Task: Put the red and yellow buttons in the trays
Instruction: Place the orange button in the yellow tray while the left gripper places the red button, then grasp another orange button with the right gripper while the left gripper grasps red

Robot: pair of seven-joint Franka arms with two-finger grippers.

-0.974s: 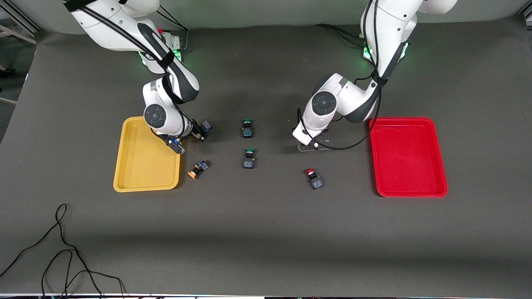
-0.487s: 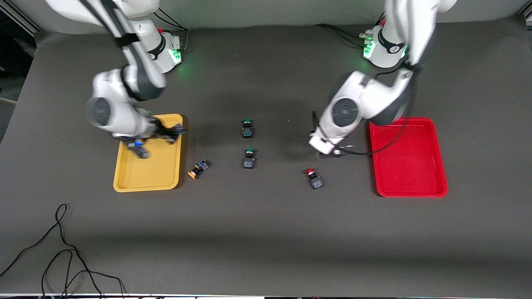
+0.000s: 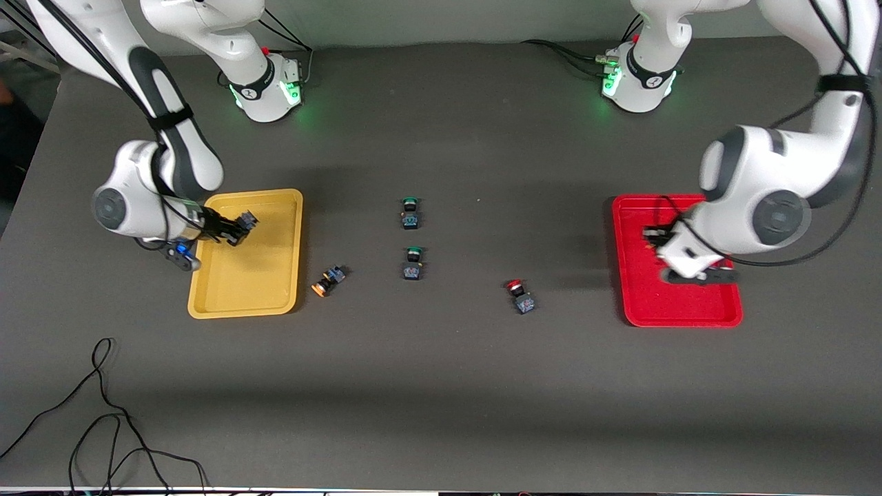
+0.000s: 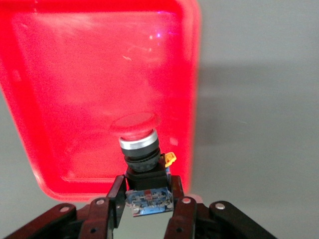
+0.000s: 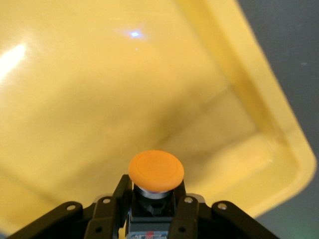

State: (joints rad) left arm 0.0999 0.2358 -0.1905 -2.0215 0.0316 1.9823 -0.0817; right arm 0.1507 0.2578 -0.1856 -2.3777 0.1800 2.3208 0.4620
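Observation:
My right gripper (image 3: 238, 226) is shut on an orange-yellow capped button (image 5: 156, 172) and holds it over the yellow tray (image 3: 255, 279), which fills the right wrist view (image 5: 99, 89). My left gripper (image 3: 653, 235) is shut on a red capped button (image 4: 142, 149) over the red tray (image 3: 641, 296), near the tray's edge toward the table middle, as the left wrist view shows (image 4: 99, 74). A second orange-yellow button (image 3: 326, 281) lies on its side on the table beside the yellow tray. A second red button (image 3: 520, 295) lies between the trays, closer to the red one.
Two green capped buttons (image 3: 410, 212) (image 3: 413, 263) lie on their sides in the table's middle, one nearer to the front camera than the other. A black cable (image 3: 103, 413) lies looped at the front corner at the right arm's end.
My right gripper carried its orange-yellow button from beside the yellow tray to over it. My left gripper swung from the table's middle to over the red tray with its red button.

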